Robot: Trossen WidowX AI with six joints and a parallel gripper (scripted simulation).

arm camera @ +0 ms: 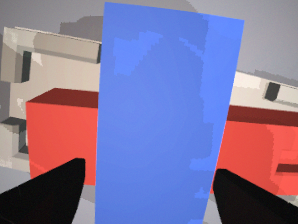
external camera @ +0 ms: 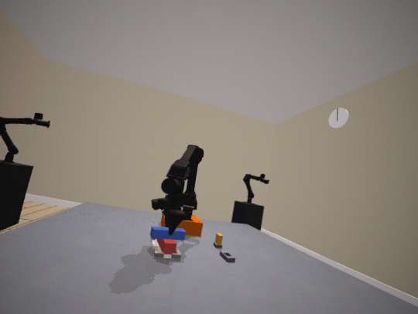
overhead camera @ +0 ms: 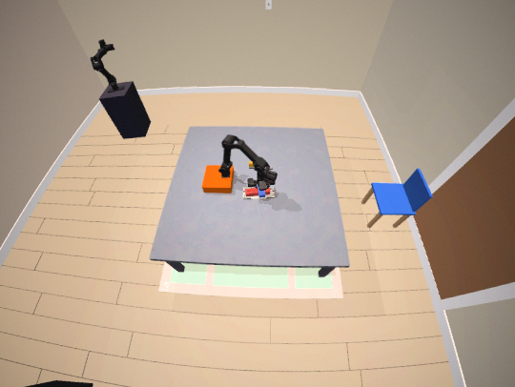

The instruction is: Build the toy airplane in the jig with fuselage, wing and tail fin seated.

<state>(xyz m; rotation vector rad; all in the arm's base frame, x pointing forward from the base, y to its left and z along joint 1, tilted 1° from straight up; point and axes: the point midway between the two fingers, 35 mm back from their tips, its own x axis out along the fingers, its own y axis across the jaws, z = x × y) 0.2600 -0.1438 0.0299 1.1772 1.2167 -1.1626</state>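
The red fuselage (overhead camera: pixel 251 192) (external camera: pixel 169 247) (arm camera: pixel 60 135) lies lengthwise in the pale jig (external camera: pixel 155 250) (arm camera: pixel 55 65). The blue wing (overhead camera: pixel 261 193) (external camera: pixel 158 233) (arm camera: pixel 155 100) lies crosswise over the fuselage and looks level; its tab and the wing socket are hidden under it. The tail socket shows empty at the right edge of the wrist view. My gripper (external camera: pixel 170 232) (arm camera: pixel 151 173) is open, its fingers on either side of the wing, with a gap at the left finger and little or none at the right. The yellow tail fin (overhead camera: pixel 251 164) (external camera: pixel 219 239) stands upright in a dark base away from the jig.
A small dark holder (external camera: pixel 227 257) lies on the table near the fin. An orange box (overhead camera: pixel 217 179) (external camera: pixel 196 228) sits at the arm's base. The grey table (overhead camera: pixel 248 234) carries everything; a blue chair (overhead camera: pixel 396 198) stands off to its right.
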